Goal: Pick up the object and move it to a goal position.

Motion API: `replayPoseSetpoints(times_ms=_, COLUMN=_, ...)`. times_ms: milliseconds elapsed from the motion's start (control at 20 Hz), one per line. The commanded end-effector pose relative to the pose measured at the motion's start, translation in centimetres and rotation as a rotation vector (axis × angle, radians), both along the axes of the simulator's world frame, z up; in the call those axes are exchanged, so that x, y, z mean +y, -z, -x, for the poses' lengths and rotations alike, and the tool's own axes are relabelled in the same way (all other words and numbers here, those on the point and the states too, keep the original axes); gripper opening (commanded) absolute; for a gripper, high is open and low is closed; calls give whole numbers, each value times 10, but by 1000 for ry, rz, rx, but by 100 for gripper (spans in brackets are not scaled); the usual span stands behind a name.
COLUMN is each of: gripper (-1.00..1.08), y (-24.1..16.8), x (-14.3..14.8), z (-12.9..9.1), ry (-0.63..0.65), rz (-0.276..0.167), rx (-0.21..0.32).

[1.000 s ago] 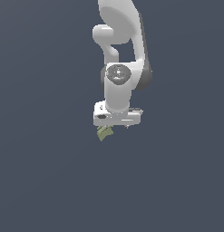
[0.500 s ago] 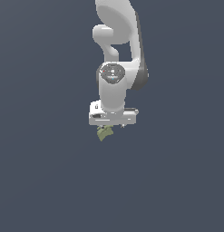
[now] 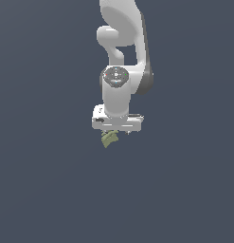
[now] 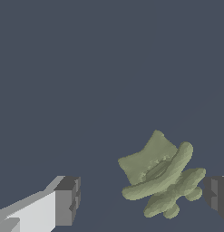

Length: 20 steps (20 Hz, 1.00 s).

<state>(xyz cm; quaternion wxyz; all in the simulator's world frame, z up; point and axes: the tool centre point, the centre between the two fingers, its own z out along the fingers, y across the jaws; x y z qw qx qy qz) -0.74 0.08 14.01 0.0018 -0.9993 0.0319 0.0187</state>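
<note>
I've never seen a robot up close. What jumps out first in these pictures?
A glossy white robot arm hangs down against a plain dark blue-grey backdrop. Right beneath its white gripper sits a small olive-green ridged lump. The wrist view shows that lump between two dark fingertips, nearer one of them.

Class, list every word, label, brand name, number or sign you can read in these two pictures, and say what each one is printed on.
None: no readable text in either view.
The olive-green object, the white gripper, its dark finger pads and the plain grey background carry no lettering.
The round cap on the arm's joint has pale speckles only, too blurred to read as any mark.
</note>
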Motion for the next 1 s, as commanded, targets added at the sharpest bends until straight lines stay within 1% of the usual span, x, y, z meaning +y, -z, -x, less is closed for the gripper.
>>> replayPoseSetpoints(times_ms=0, gripper=100, y=1, x=-2, z=2, ry=44, rz=2, rx=-1)
replayPoseSetpoints(times_ms=250, gripper=100, y=5, x=-7, z=6, ry=164, rz=5, rx=-5)
replayPoseSetpoints(times_ms=950, gripper=100, y=16, x=-27, z=23, ry=584, rz=16, rx=-20)
